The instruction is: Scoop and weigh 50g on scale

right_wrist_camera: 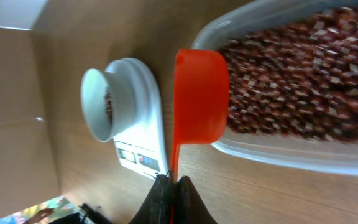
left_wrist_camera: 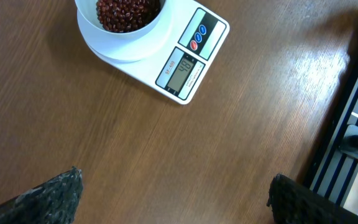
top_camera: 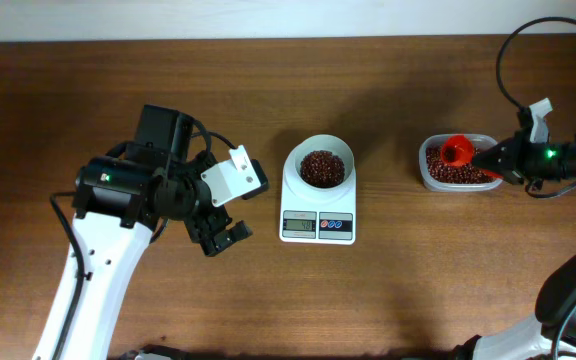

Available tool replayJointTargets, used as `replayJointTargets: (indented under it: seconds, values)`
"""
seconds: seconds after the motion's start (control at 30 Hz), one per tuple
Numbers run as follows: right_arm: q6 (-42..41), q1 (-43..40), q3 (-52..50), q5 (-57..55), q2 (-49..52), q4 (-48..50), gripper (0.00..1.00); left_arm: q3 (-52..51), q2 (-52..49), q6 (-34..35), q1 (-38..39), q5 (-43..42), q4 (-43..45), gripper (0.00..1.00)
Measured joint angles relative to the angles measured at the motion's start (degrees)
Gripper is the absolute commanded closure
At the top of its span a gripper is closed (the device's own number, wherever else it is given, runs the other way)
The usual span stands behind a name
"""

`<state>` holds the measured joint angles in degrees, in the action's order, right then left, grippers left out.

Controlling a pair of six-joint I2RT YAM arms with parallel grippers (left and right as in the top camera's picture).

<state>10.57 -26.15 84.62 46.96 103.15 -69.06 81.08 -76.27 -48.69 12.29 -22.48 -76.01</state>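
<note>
Scoop (top_camera: 456,152) over tub (top_camera: 422,166) of beans (top_camera: 444,174)
Right end effector (top_camera: 495,158) grasps its handle; left end effector (top_camera: 220,236) released, beside scale (top_camera: 318,218).

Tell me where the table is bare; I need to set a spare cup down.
Bare wood: between the scale and the clear container, the table strip before the scale's display, and the far strip. Crowded: left of the scale, by the open left gripper, and the container, where the right gripper holds the orange scoop.
</note>
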Motion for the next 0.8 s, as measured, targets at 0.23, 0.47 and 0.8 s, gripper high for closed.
replayJointTargets:
  seconds: [0.23, 0.47, 0.8]
  values:
    - [0.35, 6.03, 0.0, 4.31, -0.31, 0.11, 0.96, 0.0, 0.0, 0.0, 0.02, 0.0, 0.0, 0.01]
    - [0.44, 16.06, -0.07, 5.25, -4.17, 3.39, 0.96, 0.0, 0.0, 0.0, 0.0, 0.0, -0.02, 0.01]
    - [0.57, 28.65, -0.07, -2.05, -6.1, 10.12, 0.96, 0.0, 0.0, 0.0, 0.0, 0.0, 0.0, 0.01]
